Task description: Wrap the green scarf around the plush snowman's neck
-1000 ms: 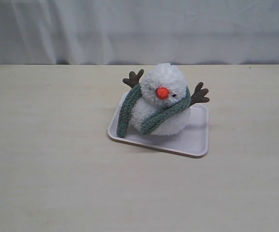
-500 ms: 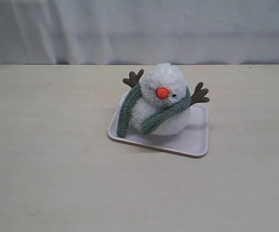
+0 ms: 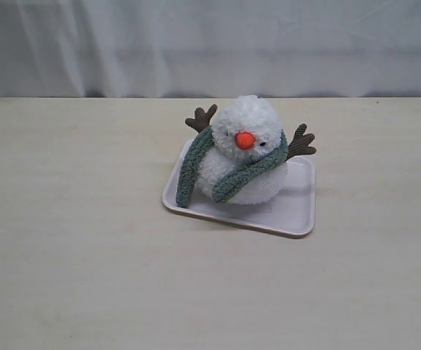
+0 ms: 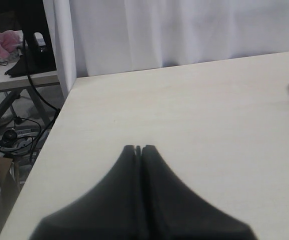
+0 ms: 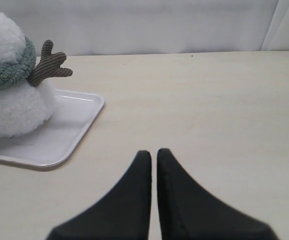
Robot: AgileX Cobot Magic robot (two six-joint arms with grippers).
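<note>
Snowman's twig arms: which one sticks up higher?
The twig arm on the left of the exterior view: it pokes up beside the plush snowman's head. The other twig arm sits lower, by the green scarf.

The plush snowman (image 3: 248, 120) is white, with an orange nose (image 3: 245, 140) and ribbed brown twig arms (image 3: 300, 142). The green scarf (image 3: 189, 172) is dull sage, nubby. The tray (image 3: 298, 208) is whitish, the tabletop (image 3: 87, 255) pale beige, faintly grained. The left pincer (image 4: 138, 148) and right pincer (image 5: 153, 152) are black.
</note>
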